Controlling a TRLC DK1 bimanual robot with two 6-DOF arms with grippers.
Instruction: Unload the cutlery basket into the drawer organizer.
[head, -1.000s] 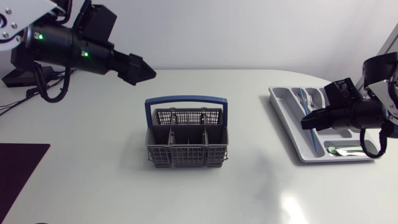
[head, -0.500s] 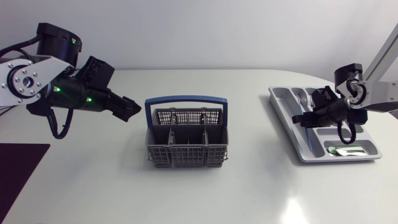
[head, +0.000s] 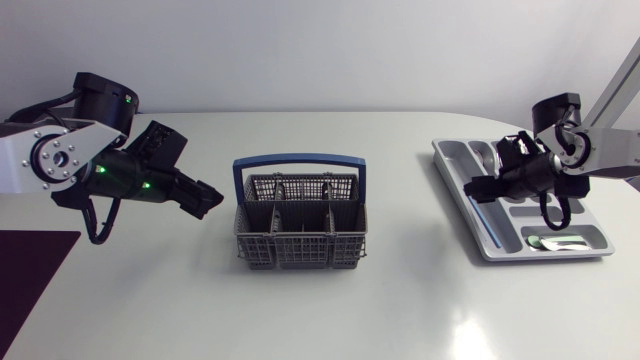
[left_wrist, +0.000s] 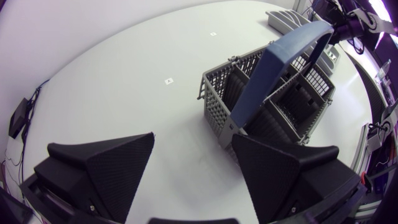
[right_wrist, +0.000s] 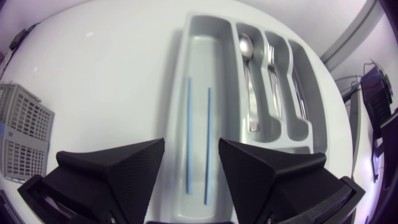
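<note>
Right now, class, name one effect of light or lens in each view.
Head view: a glare patch on the table near its front. Left wrist view: the fisheye bends the table's edge and skews the cutlery basket. Right wrist view: the drawer organizer bows outward.

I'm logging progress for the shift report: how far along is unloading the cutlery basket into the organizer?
Done: the drawer organizer holds two blue sticks, a spoon and a fork. The cutlery basket looks empty in its visible compartments, though its handle hides part. In hand: nothing; the left gripper, beside the basket, and the right gripper, over the sticks, are both open. Left: probably nothing.
</note>
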